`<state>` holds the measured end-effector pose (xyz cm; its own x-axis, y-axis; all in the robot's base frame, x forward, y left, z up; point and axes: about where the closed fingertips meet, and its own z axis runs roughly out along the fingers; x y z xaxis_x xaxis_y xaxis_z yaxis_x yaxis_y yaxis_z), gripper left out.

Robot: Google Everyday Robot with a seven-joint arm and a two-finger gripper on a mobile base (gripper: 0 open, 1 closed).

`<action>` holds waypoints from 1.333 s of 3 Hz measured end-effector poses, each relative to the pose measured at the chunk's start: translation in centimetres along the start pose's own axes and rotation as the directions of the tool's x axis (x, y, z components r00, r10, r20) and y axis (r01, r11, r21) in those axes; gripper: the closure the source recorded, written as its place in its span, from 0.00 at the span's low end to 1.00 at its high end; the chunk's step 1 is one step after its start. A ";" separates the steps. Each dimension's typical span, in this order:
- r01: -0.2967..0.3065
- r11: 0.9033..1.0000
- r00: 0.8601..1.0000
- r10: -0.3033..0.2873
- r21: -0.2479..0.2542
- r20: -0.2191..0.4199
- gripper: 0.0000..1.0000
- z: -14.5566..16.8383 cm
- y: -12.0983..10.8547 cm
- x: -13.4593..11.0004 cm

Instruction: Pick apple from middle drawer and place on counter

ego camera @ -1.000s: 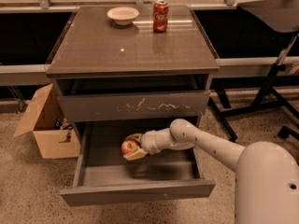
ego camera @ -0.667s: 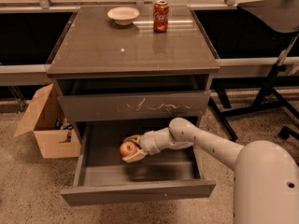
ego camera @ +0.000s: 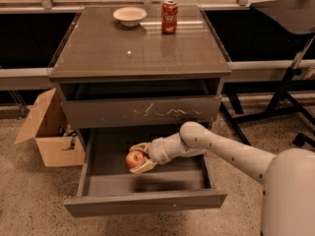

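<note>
The middle drawer (ego camera: pixel 147 202) is pulled well out under the scratched upper drawer front (ego camera: pixel 142 111), so its tray is open from above. Inside it, the gripper (ego camera: pixel 133 159) has its two fingers (ego camera: pixel 141 146) closed around the apple (ego camera: pixel 134 159), one above and one below. The apple sits left of centre, nearer the drawer's middle than its left wall, and well back from the front panel. It looks to be just off the drawer floor, though the blur beneath makes that uncertain. Being round, it shows no long axis, and its stem end cannot be made out.

The counter (ego camera: pixel 138 48) is bare over its front and middle. A white bowl (ego camera: pixel 130 15) and a Coca-Cola can (ego camera: pixel 169 16) stand near its back edge. A cardboard box (ego camera: pixel 47 132) sits on the floor left of the cabinet.
</note>
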<state>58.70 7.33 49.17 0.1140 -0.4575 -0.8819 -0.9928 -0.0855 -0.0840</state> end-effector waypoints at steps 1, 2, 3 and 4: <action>0.057 0.998 0.998 -0.057 -0.005 -0.022 1.00 -2.0 2.7 -2.6; 0.118 0.993 0.993 -0.118 0.024 -0.028 1.00 -6.1 4.6 -6.2; 0.196 0.980 0.981 -0.195 0.045 -0.024 1.00 -8.9 5.2 -8.3; 0.200 0.979 0.980 -0.199 0.047 -0.025 1.00 -9.1 5.2 -8.3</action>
<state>52.93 2.65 60.28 0.3101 -0.4531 -0.8358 -0.9506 -0.1333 -0.2804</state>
